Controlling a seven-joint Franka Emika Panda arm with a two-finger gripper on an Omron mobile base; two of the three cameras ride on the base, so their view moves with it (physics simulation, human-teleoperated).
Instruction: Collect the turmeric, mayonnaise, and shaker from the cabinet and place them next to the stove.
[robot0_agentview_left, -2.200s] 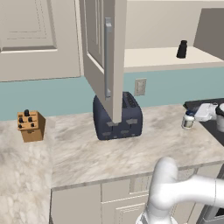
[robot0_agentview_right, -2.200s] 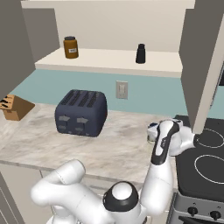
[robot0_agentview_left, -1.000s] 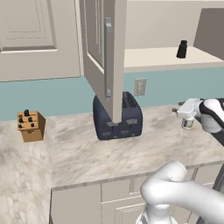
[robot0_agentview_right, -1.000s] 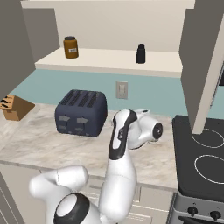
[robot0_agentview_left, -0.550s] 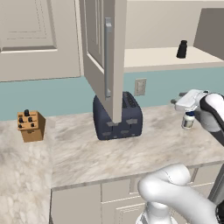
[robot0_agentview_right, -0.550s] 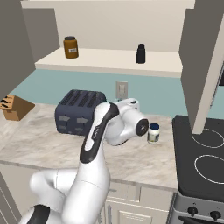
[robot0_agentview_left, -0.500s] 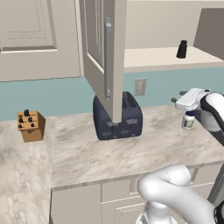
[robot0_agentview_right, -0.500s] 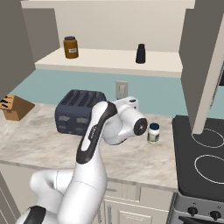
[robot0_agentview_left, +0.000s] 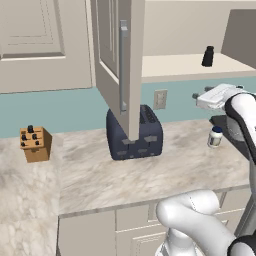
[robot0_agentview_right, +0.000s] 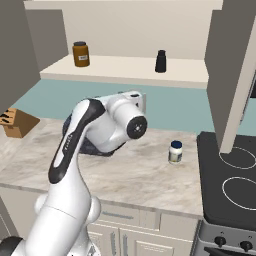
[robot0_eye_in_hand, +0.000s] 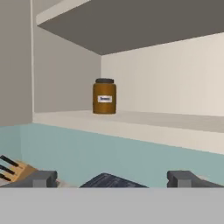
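The turmeric (robot0_eye_in_hand: 104, 96) (robot0_agentview_right: 80, 54), an orange-brown jar, stands at the left of the cabinet's cream shelf (robot0_agentview_right: 125, 71). The black shaker (robot0_agentview_right: 160, 61) (robot0_agentview_left: 208, 56) stands further right on the same shelf. On the counter just left of the black stove (robot0_agentview_right: 235, 182) is the white, blue-lidded mayonnaise (robot0_agentview_right: 175, 151) (robot0_agentview_left: 215, 136). My gripper (robot0_eye_in_hand: 113, 179) (robot0_agentview_left: 200, 96) is open and empty, raised above the counter below shelf height. It faces the turmeric from a distance, which sits between my fingertips (robot0_eye_in_hand: 41, 178) in the hand view.
The cabinet door (robot0_agentview_left: 120, 65) hangs open over a dark blue toaster (robot0_agentview_left: 135, 135) at the backsplash. A tan knife block (robot0_agentview_left: 35, 144) sits far left on the marble counter (robot0_agentview_left: 175, 170). A second open door (robot0_agentview_right: 232, 75) hangs at the stove side.
The hand has lifted away from the mayonnaise by the stove, swung left and up, and turned toward the cabinet shelf. The jar stays on the counter and the jaws stay open.
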